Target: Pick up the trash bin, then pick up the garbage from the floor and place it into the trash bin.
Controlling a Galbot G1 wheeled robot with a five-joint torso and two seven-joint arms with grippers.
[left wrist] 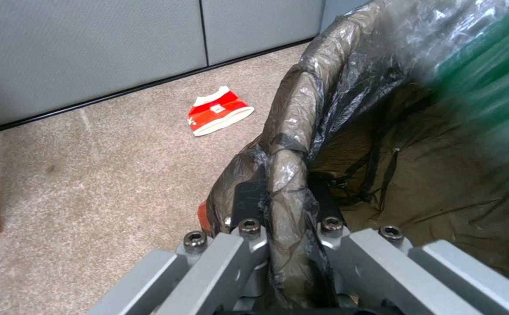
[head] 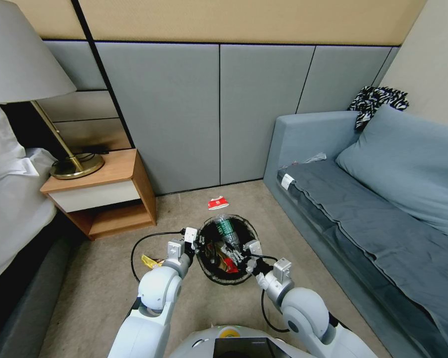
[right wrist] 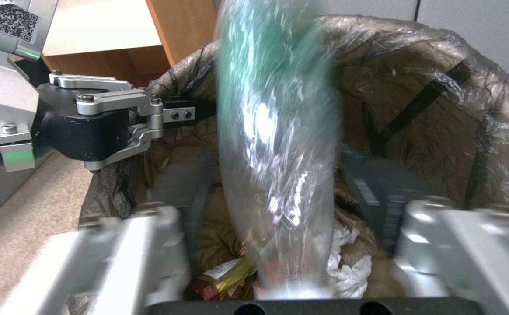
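The trash bin [head: 227, 275], lined with a dark bag [left wrist: 301, 96], sits between my two arms. My left gripper [head: 198, 243] [left wrist: 287, 192] is shut on its bagged rim [right wrist: 176, 114]. My right gripper [head: 241, 257] [right wrist: 284, 183] hangs over the bin's mouth with its fingers [right wrist: 377, 188] spread. Between them is a clear bottle with a green label [head: 226, 229] [right wrist: 278, 131], blurred, pointing down into the bin. Wrappers and white tissue [right wrist: 342, 262] lie at the bottom. A red-and-white carton [head: 218, 203] [left wrist: 218, 110] lies on the carpet beyond the bin. A yellow wrapper [head: 149, 261] lies by my left arm.
A wooden nightstand [head: 104, 194] with a brass lamp [head: 77, 166] stands to the left, beside a bed [head: 10, 199]. A blue sofa [head: 383, 214] runs along the right. Grey wall panels [head: 184, 114] close the back. A black cable [head: 134, 253] loops out from each of my arms.
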